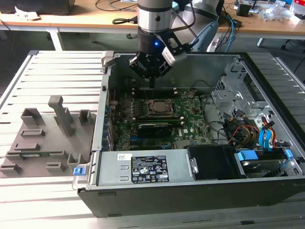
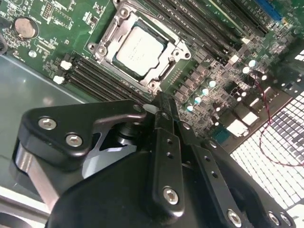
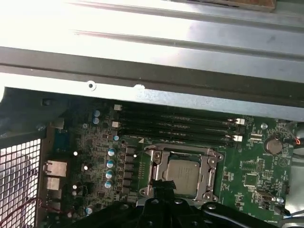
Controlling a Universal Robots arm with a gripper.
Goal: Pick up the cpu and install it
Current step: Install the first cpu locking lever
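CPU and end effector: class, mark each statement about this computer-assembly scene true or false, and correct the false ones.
1. The cpu lies in the motherboard socket. True.
2. The end effector holds the cpu. False: the cpu sits in the socket, apart from the fingertips.
3. The end effector is above the open computer case. True.
4. The grey fixture blocks are inside the case. False: they stand outside it, on the exterior view's left.
5. The memory slots run beside the socket. True.

Exterior view: high, angled down on open PC case [image 1: 200, 191]; both wrist views close over socket [image 2: 140, 47] (shared area).
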